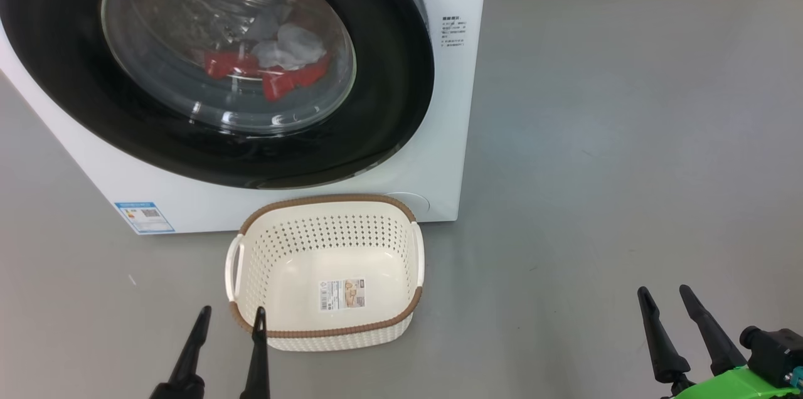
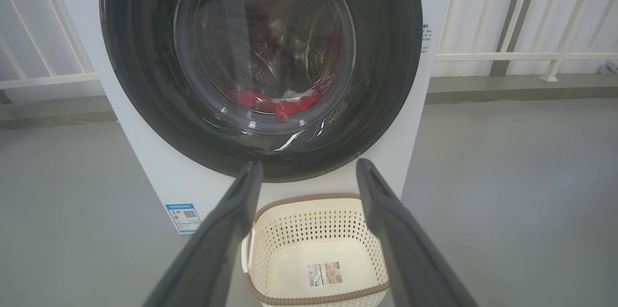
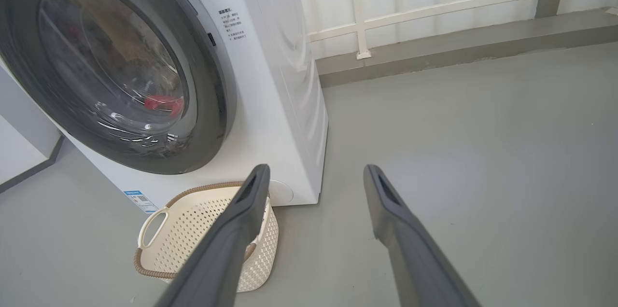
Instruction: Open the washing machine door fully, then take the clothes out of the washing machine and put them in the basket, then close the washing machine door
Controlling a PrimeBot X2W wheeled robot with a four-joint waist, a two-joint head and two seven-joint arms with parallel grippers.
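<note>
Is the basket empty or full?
Empty. The basket shows its bare floor and paper sticker; the red clothes lie inside the washing machine.

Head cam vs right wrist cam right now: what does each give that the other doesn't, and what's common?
Head view adds: the left gripper, open, near the basket; the paper sticker on the basket's floor; white cloth among the red clothes.
Right wrist view adds: the washer's side panel, a white railing and a raised kerb behind.
Both: the door shut, red clothes behind its glass, the empty basket before the washer, the blue label, the right gripper open.
</note>
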